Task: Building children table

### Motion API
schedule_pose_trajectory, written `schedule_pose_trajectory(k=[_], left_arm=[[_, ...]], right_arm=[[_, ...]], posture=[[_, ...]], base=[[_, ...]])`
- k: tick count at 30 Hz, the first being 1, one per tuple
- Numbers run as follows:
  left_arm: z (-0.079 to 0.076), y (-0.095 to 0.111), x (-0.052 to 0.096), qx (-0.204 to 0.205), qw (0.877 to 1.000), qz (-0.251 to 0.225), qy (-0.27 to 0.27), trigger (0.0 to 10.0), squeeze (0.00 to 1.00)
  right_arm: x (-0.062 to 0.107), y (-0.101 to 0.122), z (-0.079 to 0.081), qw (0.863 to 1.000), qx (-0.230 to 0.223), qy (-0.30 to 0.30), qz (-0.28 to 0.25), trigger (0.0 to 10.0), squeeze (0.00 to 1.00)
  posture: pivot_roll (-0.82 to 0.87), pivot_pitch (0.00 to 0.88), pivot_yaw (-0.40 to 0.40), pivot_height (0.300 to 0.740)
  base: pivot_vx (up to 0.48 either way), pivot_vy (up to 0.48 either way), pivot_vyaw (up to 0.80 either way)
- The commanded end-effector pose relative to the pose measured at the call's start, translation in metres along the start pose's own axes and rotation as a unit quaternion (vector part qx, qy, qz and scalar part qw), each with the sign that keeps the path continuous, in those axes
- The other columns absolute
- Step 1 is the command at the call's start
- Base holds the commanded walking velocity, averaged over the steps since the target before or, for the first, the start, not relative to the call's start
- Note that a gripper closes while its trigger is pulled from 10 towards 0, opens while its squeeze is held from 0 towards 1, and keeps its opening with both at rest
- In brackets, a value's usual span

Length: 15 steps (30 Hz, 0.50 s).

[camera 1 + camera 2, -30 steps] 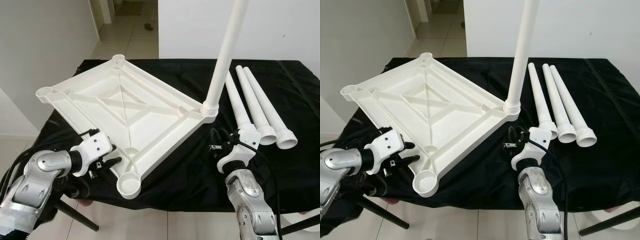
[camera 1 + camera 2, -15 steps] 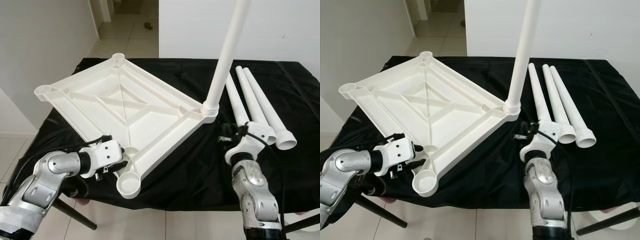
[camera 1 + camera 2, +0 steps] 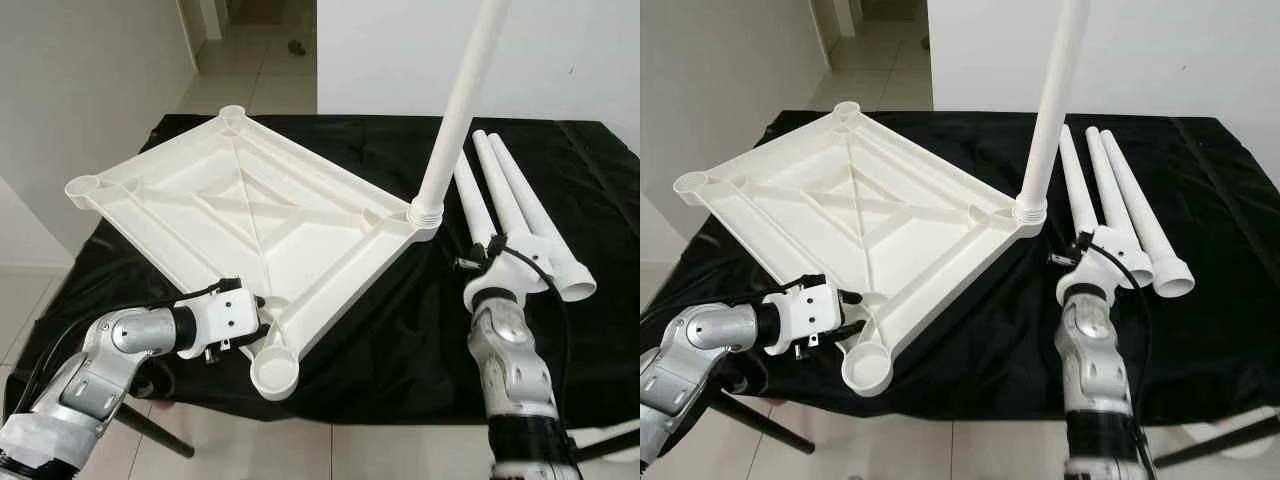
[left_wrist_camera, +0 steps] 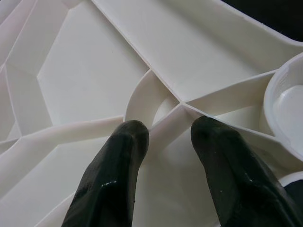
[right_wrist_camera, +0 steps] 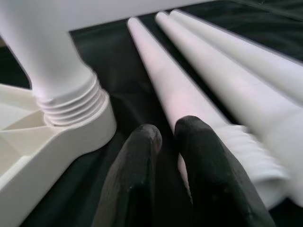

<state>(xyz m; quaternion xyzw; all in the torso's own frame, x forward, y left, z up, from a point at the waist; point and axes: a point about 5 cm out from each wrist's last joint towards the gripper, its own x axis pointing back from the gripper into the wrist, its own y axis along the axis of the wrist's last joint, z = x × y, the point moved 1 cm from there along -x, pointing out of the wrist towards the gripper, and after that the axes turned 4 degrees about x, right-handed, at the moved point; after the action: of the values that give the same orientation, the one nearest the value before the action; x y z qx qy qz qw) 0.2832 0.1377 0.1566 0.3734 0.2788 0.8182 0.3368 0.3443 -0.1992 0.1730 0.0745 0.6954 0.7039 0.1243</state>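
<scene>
The tabletop (image 3: 250, 225) lies upside down on the black-draped bench (image 3: 400, 330), one leg (image 3: 455, 115) already standing screwed into its far right corner socket. Since a second ago the left gripper (image 4: 163, 137) has slid in from beside the near edge; its fingers (image 4: 113, 161) now stand apart astride an inner rib beside the near socket (image 3: 274, 371), seemingly to steady the top. The right gripper (image 5: 163, 137) has moved closer to the three loose legs (image 3: 520, 215), its fingers close together beside the nearest one's threaded end; contact is probably not yet made. A second leg looks next.
</scene>
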Motion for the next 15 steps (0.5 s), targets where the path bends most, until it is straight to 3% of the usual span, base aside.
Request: schedule_pose_trajectory(k=[1, 9, 15], left_arm=[[-0.01, 0.008, -0.008, -0.01, 1.0, -0.012, -0.023, 10.0, 0.0], [-0.01, 0.013, -0.012, -0.017, 0.999, -0.022, -0.023, 10.0, 0.0], [-0.01, 0.015, -0.013, -0.019, 0.999, -0.025, -0.023, 10.0, 0.0]], right_arm=[[-0.009, -0.012, 0.013, 0.999, -0.009, 0.023, 0.022, 10.0, 0.0], [-0.025, -0.017, 0.037, 0.996, -0.015, 0.071, 0.051, 10.0, 0.0], [-0.029, -0.02, 0.042, 0.995, -0.023, 0.08, 0.063, 10.0, 0.0]], posture=[[0.06, 0.185, 0.038, 0.74], [0.07, 0.19, 0.025, 0.74], [0.08, 0.189, 0.019, 0.74]], base=[[0.0, 0.0, 0.0], [0.0, 0.0, 0.0], [0.0, 0.0, 0.0]])
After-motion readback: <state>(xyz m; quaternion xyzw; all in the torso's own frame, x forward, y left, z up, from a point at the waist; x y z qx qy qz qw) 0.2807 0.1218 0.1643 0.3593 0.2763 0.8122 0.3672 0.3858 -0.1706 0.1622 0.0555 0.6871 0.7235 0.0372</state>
